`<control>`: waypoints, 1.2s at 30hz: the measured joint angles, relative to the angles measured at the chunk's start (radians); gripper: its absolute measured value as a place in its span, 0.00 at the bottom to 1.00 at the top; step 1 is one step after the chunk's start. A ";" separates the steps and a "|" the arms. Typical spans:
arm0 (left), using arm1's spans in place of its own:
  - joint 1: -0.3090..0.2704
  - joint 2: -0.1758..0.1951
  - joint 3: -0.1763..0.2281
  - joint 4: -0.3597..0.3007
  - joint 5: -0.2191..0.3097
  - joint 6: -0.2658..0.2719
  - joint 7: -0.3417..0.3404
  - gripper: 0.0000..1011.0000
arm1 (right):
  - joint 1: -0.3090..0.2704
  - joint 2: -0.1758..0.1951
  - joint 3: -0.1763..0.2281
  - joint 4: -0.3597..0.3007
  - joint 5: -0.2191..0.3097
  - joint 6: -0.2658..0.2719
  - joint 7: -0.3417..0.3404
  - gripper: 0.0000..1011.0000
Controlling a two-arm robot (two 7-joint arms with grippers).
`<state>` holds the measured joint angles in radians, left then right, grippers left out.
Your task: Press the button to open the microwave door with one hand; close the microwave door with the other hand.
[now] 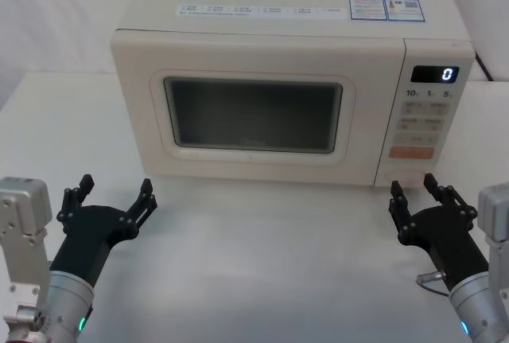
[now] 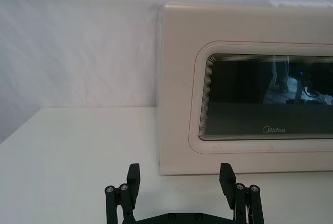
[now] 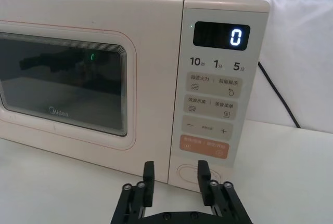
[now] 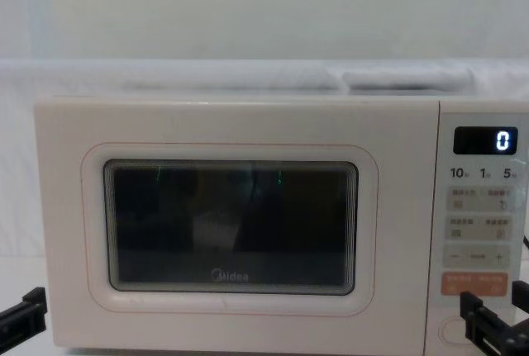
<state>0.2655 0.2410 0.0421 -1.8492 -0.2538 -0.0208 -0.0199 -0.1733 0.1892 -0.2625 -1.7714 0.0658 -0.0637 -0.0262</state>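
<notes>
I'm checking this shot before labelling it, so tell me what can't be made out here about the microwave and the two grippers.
- Inside of the microwave: hidden behind the shut microwave door, whose dark window shows reflections.
- The button: partly covered by the right gripper in the right wrist view.
- Small key labels: too small in the head view.
- Left gripper: cut off by the chest view's edge.

Soft, even light filled the scene from above, leaving only a faint shadow on the white table [image 1: 262, 239] just below the front edge of the microwave [image 1: 282, 40], and the pale wall behind it looked washed out. The dark window of the microwave door [image 2: 270, 99] threw back blurred room reflections in the left wrist view and small green glints in the chest view, while the digital display [image 3: 221, 36] glowed crisp white. In the chest view the microwave's top edge was hazy and soft.
</notes>
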 joint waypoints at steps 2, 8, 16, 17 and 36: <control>0.000 0.000 0.000 0.000 0.000 0.000 0.000 0.99 | 0.000 0.000 0.000 0.000 0.000 0.000 0.000 0.48; 0.000 0.000 0.000 0.000 0.000 0.000 0.000 0.99 | 0.000 0.000 0.000 0.000 0.000 0.000 0.000 0.30; 0.000 0.000 0.000 0.000 0.000 0.000 0.000 0.99 | 0.000 0.000 0.000 0.000 0.000 0.000 0.000 0.05; 0.000 0.000 0.000 0.000 0.000 0.000 0.000 0.99 | 0.000 0.000 0.000 0.000 0.000 0.000 0.000 0.01; 0.000 0.000 0.000 0.000 0.000 0.000 0.000 0.99 | 0.004 -0.035 0.030 0.019 -0.007 0.015 0.007 0.00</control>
<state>0.2655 0.2410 0.0421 -1.8493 -0.2539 -0.0208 -0.0199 -0.1694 0.1539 -0.2324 -1.7523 0.0593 -0.0483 -0.0194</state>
